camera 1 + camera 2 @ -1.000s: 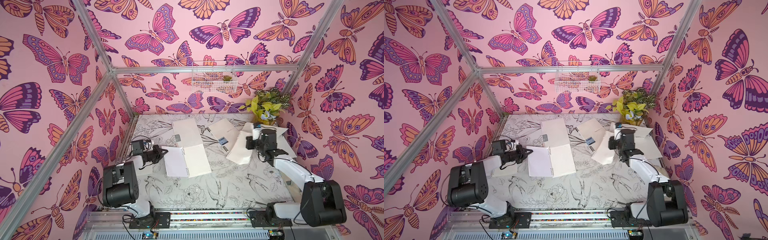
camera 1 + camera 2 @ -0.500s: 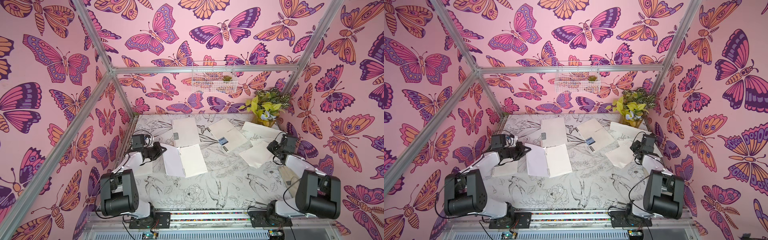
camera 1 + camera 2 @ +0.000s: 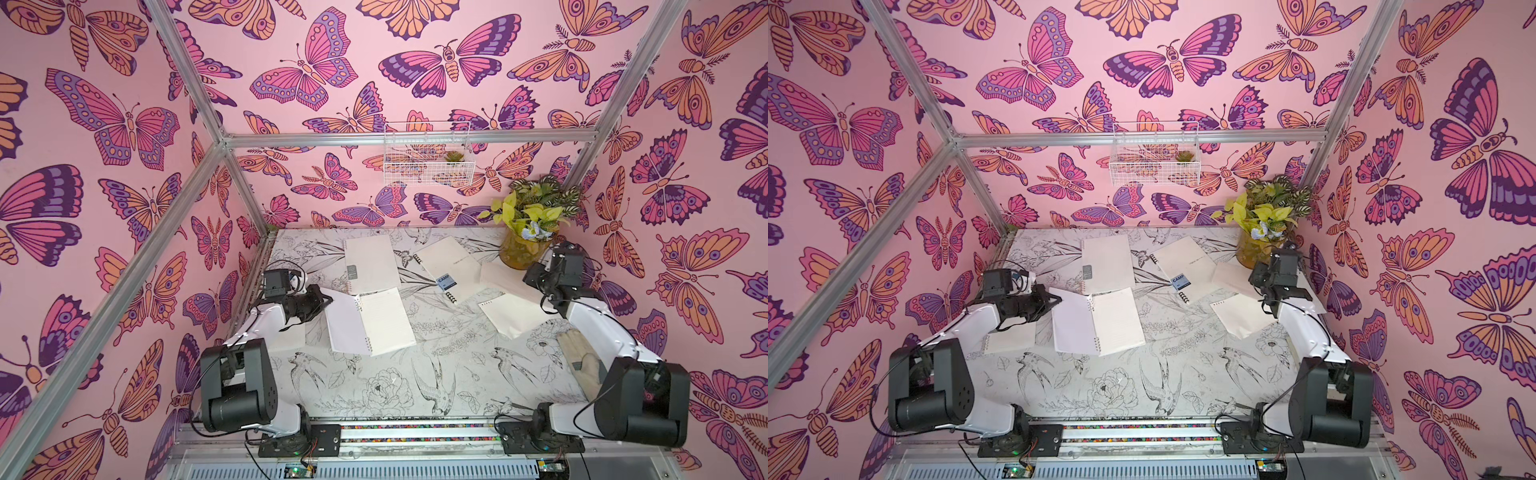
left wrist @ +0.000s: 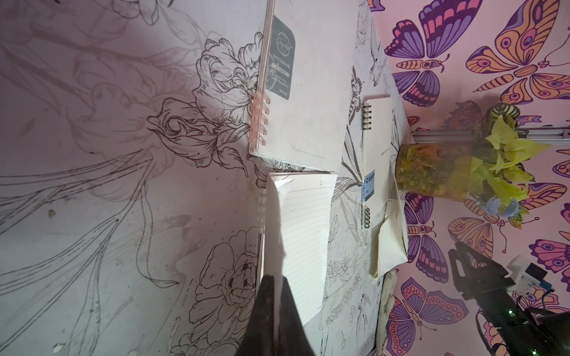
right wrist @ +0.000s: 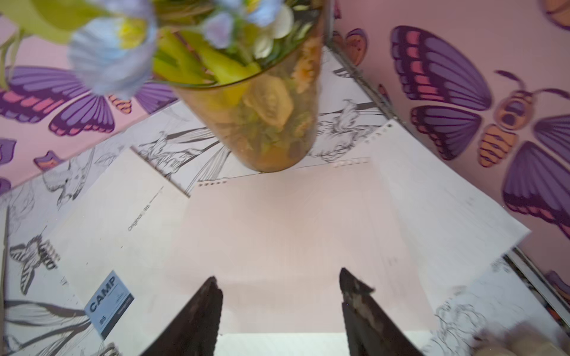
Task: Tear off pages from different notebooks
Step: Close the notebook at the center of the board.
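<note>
The right gripper (image 5: pixel 277 277) is drawn back empty, jaws apart, over torn pages (image 3: pixel 509 318); another sheet (image 3: pixel 343 328) is pinched by the left gripper (image 4: pixel 276 277).

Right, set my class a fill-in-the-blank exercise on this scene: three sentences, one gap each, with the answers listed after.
1. The left gripper is ____ on a page of the open notebook.
2. The right gripper hangs above a loose page with its jaws ____.
3. The blue label on the black-coiled notebook reads ____.

Missing words: shut; open; CAMP.
</note>
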